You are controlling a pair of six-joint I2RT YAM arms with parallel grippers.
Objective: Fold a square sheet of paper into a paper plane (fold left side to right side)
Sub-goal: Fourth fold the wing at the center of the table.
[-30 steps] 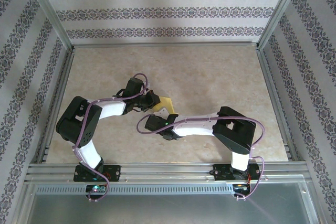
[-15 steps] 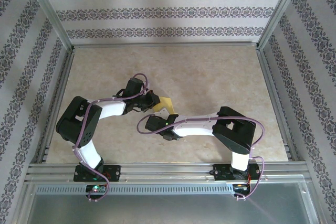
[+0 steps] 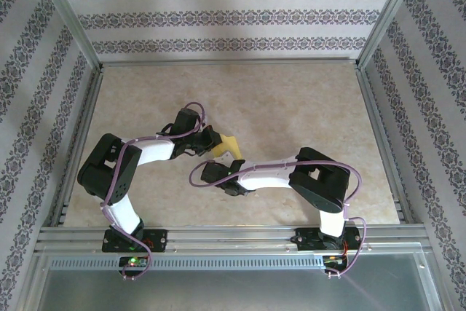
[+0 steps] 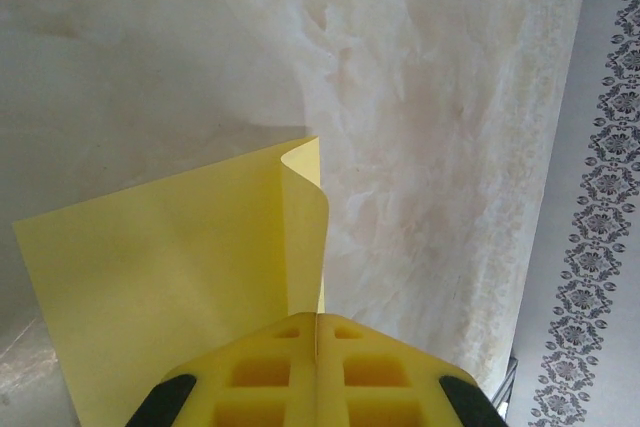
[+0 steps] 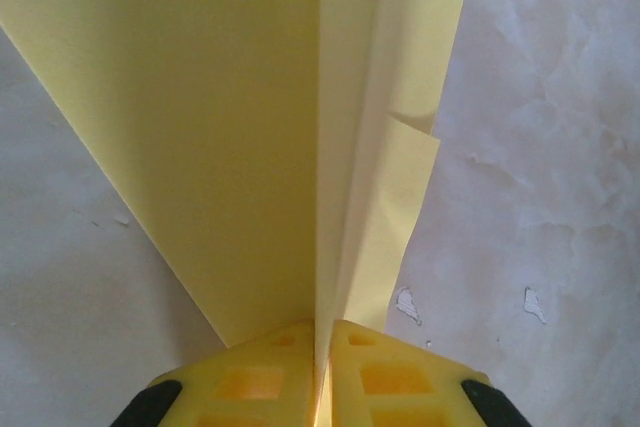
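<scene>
The yellow square sheet of paper [image 3: 228,144] is folded and held up off the table between both grippers near the table's middle. My left gripper [image 3: 215,145] is shut on one edge of it; in the left wrist view the paper [image 4: 170,257] rises from the closed yellow pads [image 4: 290,367] and curls at its top corner. My right gripper [image 3: 234,161] pinches the paper's folded edge from the near side; in the right wrist view the layered sheet [image 5: 250,117] runs straight out of the closed pads [image 5: 260,377]. No finished paper plane shape shows.
The beige marble-patterned tabletop [image 3: 291,107] spreads wide behind and to the right of the arms. Metal frame rails [image 3: 375,129] and patterned walls bound it on three sides. The arm bases stand at the near rail [image 3: 233,234].
The right gripper has closed onto the paper's folded edge, and its arm shifted slightly left. The left gripper kept its hold and hardly moved.
</scene>
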